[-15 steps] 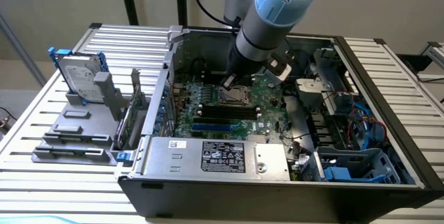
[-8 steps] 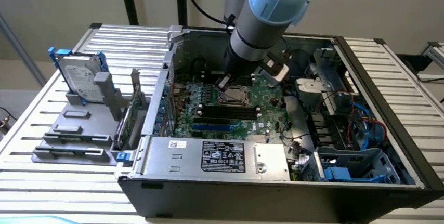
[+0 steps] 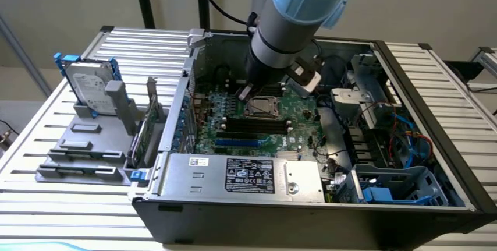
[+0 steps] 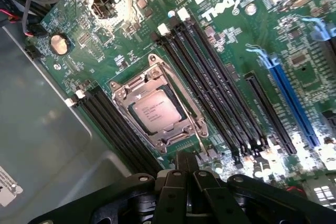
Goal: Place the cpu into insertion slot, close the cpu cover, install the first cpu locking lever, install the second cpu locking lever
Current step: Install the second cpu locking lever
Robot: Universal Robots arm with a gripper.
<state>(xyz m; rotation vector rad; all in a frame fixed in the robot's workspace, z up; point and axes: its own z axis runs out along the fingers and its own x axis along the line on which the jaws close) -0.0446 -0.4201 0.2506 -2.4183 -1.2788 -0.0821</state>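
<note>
Glossy green board (image 4: 131, 51), catching bright glare. The cpu (image 4: 156, 110) shows a dull brushed-metal top, with the cover (image 4: 157, 109) around it in shinier bare silver metal. Memory slots (image 4: 210, 77) look like matt black plastic, one long slot (image 4: 294, 100) in blue plastic. The fingers (image 4: 186, 182) are matt black. The case (image 3: 311, 222) is dark painted metal; the power supply (image 3: 241, 175) is plain grey sheet metal with a paper label. The table (image 3: 46, 204) is ribbed pale metal, smooth.
</note>
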